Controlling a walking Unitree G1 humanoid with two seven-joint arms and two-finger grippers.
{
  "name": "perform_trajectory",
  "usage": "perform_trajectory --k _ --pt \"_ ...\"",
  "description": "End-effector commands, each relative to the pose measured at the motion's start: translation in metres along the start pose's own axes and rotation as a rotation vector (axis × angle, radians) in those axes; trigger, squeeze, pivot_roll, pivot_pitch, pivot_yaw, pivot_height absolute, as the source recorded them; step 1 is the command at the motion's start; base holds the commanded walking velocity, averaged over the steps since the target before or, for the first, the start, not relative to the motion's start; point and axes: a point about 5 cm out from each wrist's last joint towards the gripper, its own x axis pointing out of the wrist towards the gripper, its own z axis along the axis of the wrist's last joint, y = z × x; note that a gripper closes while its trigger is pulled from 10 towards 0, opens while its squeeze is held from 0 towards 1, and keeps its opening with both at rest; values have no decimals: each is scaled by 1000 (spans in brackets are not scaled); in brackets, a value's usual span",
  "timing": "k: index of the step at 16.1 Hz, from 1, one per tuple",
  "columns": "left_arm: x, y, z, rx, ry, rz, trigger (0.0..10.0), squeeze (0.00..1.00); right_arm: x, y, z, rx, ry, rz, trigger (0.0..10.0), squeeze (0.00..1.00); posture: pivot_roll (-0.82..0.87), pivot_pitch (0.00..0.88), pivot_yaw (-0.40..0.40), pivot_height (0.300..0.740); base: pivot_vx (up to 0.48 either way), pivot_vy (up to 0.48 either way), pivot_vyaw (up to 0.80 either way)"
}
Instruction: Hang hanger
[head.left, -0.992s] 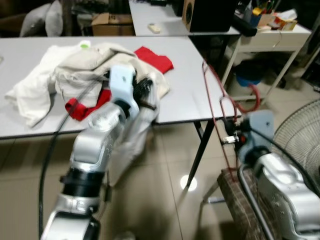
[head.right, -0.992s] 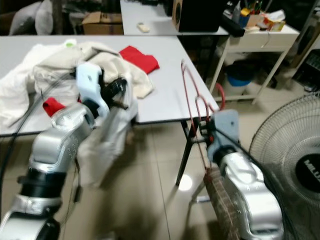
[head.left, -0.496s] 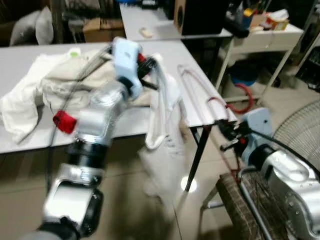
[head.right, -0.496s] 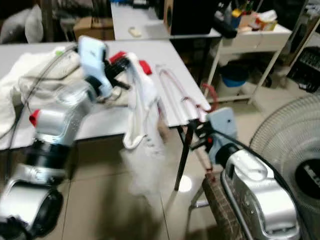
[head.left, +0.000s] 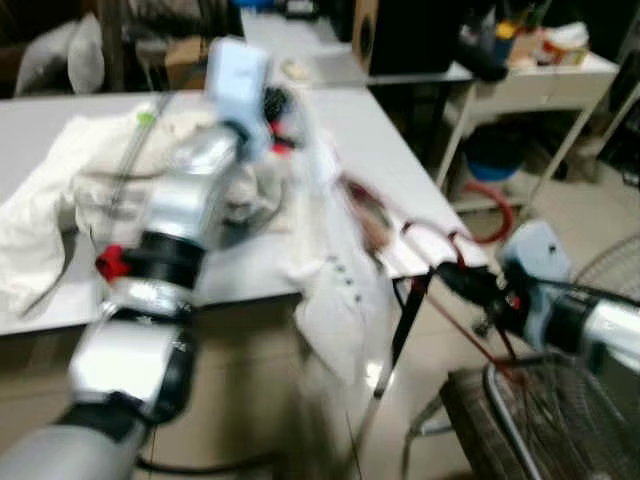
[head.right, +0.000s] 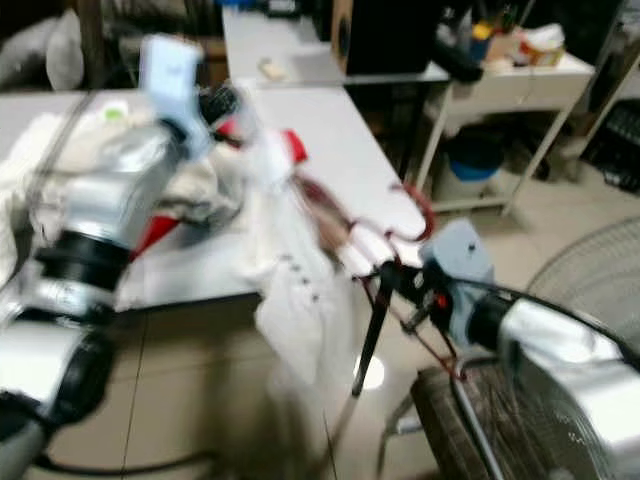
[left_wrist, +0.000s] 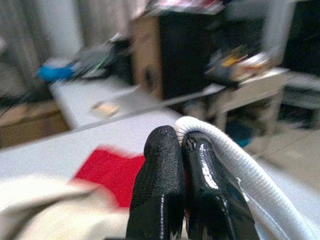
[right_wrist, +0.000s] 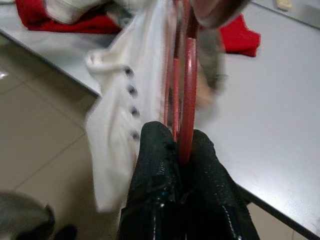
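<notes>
A: Where's the red hanger (right_wrist: 187, 75) at this point?

B: Just off the counter (head.left: 400, 170) at its near corner, pinched by its wire between the jaws of the right gripper (right_wrist: 182, 150), which are pressed tight on it. Its far end is in front of the white shirt (head.right: 300, 290).

A: And the shirt itself?

B: Held up above the counter, well back from that corner, by the left gripper (left_wrist: 182, 150). Its jaws are clamped together on a rolled white edge, the collar or a hem, I can't tell which. The rest of the shirt hangs down past the counter edge toward the floor, buttons showing.

A: So the step is threading the hanger into the garment?

B: That's my reading. To do it well, I'd keep the left gripper high so the fabric hangs open and free of the counter edge, then guide the hanger along the inside of the cloth, not against the button strip.

A: Anything to watch?

B: The heap of cream cloth (head.left: 150, 160) and the red garment (right_wrist: 240, 35) lie on the counter just behind the shirt; the wire could snag them. The head views are blurred, so I can't say how far the hanger is from the cloth. Slow, steady motion would help.
</notes>
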Motion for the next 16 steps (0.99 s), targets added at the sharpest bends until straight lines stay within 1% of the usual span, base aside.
perform_trajectory --k 1,2,4,8,9,10,12,14,16 --pt "7 -12 18 19 -61 -31 10000 0 -13 -4 4 -13 11 13 10000 0 -71 0 5 740 371 0 0" --pt "10 -13 19 23 -63 -37 10000 0 -21 -2 4 -8 30 71 10000 0 -73 0 4 740 368 0 0" --pt "13 -14 21 29 -67 -44 10000 0 -30 -2 3 1 51 114 10000 0 -74 0 4 740 369 0 0" --pt "18 -16 21 33 -75 -55 10000 0 -44 -7 8 13 58 126 10000 0 -79 0 8 740 370 0 0" --pt "19 -17 22 32 -82 -64 10000 0 -48 -8 12 18 42 136 10000 0 -79 0 8 740 375 0 0" --pt "20 -18 23 33 -85 -69 10000 0 -49 -8 14 23 27 144 10000 0 -82 0 9 740 375 0 0" --pt "22 -22 27 38 -104 -93 10000 0 -47 -2 18 41 0 200 10000 0 -81 0 6 740 369 0 0" --pt "24 -27 40 27 -149 -137 10000 0 -42 2 16 47 8 219 10000 0 -78 0 1 740 373 0 0" --pt "24 -31 56 11 -200 -167 10000 0 -39 1 16 42 9 223 10000 0 -78 0 0 740 373 0 0"
